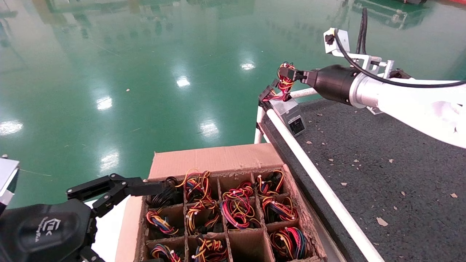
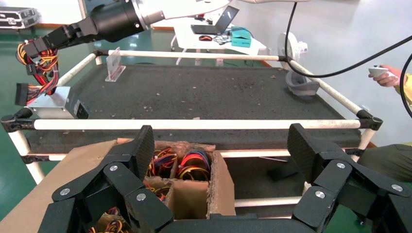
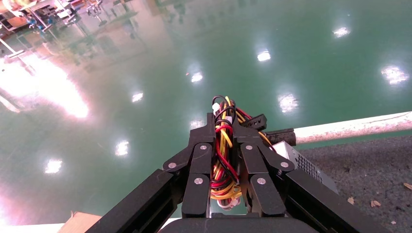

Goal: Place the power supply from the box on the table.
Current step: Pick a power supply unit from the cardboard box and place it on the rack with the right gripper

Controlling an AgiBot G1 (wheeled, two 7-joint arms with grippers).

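Currently one power supply (image 1: 291,115) is seen outside the box (image 1: 218,160), resting on the table (image 1: 382,153) at its far left corner, just inside the white rail (image 1: 320,185), socket panel facing the robot. Its wire bundle (image 1: 284,83) is clamped between the fingers of the right gripper (image 1: 287,74), which is held above the unit. In the right wrist view the red, yellow and black wires (image 3: 223,160) are seen pinched in a narrow gap between the two fingers (image 3: 201,160); only one corner of the grey case (image 3: 303,162) is visible there.

One box is counted, beside the table on the robot's left. About eleven wire-filled cells are seen in the head view, plus one cell that looks empty; the near rows are cut off by the frame edge. The units under the wires cannot be made out.

The left gripper (image 1: 109,191) is held low over the box's left edge, fingers spread wide, nothing between them. In the left wrist view both fingers (image 2: 141,150) are seen well apart, and the whole table frame is shown, with a clear bracket (image 2: 114,65) and a grey object (image 2: 301,82) on the far side, which the head view does not show. A person's hand holding a remote (image 2: 384,75) is partly cut off at the edge.
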